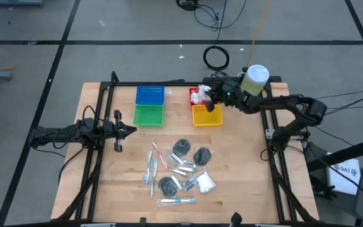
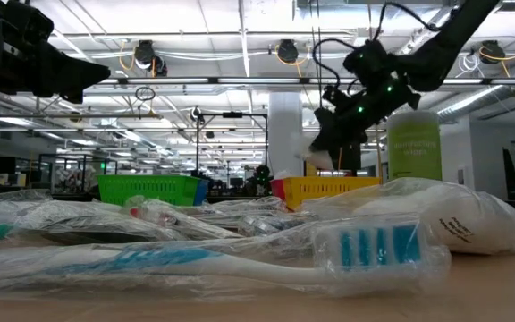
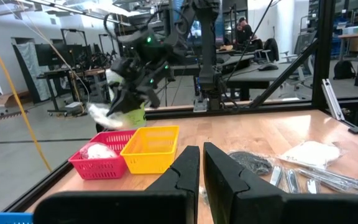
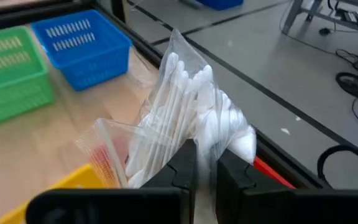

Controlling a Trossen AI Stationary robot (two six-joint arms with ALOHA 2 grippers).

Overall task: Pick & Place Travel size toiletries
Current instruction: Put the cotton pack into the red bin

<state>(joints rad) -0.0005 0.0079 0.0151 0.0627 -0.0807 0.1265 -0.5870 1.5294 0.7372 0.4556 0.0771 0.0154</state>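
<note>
My right gripper (image 4: 205, 163) is pinching a white puffy packet (image 4: 191, 118) above the red basket (image 3: 98, 163), which has another packet inside; yellow basket (image 3: 151, 148) interior mostly hidden. Left gripper (image 3: 201, 163) nearly closed, empty.

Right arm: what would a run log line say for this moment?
right gripper: shut on white packet, above red basket | left gripper: waiting at left | toiletries pile: mid-table

The tabletop (image 1: 244, 164) is pale, matt wood with visible grain. Beside the yellow basket (image 1: 207, 116) of slotted plastic, the right pincer (image 4: 205, 163), dark matt plastic, pinches a white puffy packet (image 4: 191, 118) in glossy, crinkled clear film. Toothbrushes (image 2: 240, 259) lie in shiny clear wrap.
</note>
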